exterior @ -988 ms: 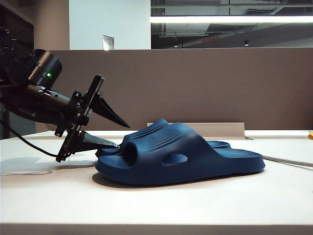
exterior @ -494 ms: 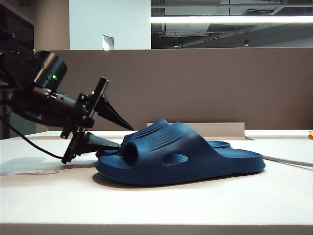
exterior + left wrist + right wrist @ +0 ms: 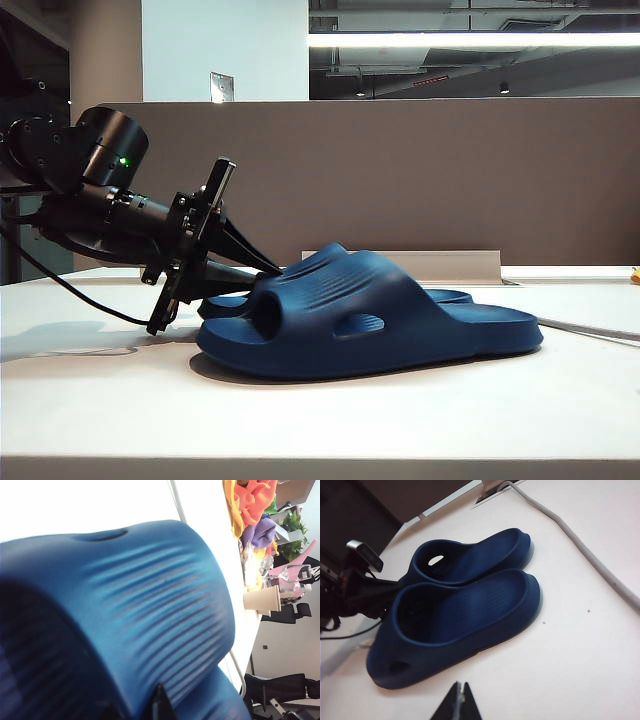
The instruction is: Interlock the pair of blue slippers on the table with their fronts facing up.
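Two blue slippers (image 3: 465, 615) lay side by side, touching, soles down on the white table (image 3: 580, 645). The left gripper (image 3: 375, 592) reached in at their strap ends. The right gripper (image 3: 460, 702) hung above the table near the closer slipper, fingertips pressed together. A grey cable (image 3: 580, 545) ran toward the far edge.

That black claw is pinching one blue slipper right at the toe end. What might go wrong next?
The left tool grips only the front edge of the far slipper's strap, so the soft foam might slip free when lifted. The near slipper lies right alongside and may get dragged. The right tool, shut, hangs apart above the table, giving no support.
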Robot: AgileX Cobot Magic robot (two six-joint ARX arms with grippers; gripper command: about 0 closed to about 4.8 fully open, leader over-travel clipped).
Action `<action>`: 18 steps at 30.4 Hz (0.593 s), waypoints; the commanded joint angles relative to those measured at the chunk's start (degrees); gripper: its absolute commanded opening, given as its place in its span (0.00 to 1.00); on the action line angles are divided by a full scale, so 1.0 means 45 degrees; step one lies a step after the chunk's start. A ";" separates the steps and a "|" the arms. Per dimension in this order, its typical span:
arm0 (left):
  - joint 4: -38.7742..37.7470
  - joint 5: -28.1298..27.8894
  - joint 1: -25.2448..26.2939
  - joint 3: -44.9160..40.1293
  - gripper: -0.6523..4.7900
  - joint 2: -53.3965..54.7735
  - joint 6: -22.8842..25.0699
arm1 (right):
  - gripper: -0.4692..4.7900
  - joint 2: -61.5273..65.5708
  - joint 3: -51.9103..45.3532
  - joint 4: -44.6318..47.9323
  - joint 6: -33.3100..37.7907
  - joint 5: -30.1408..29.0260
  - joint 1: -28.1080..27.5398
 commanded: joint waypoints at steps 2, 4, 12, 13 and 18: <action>0.0223 -0.0107 -0.0010 0.0015 0.21 0.0029 -0.0039 | 0.16 0.0005 0.0010 0.0554 0.1545 -0.0311 0.0024; 0.0233 -0.0049 -0.0005 0.0015 0.21 0.0024 -0.0039 | 0.24 0.0005 0.0010 0.0695 0.1234 -0.1030 0.0024; 0.1345 0.0539 0.0024 0.0049 0.14 0.0005 -0.0699 | 0.25 0.0005 0.0160 0.1190 0.1826 -0.2069 0.0024; 0.1472 0.0617 0.0039 0.0063 0.14 0.0000 -0.0792 | 0.27 0.0005 0.0301 0.1175 0.1957 -0.2118 0.0024; 0.1564 0.0806 0.0068 0.0282 0.11 -0.0010 -0.0801 | 0.32 0.0068 0.1185 0.0112 0.2079 -0.2137 0.0029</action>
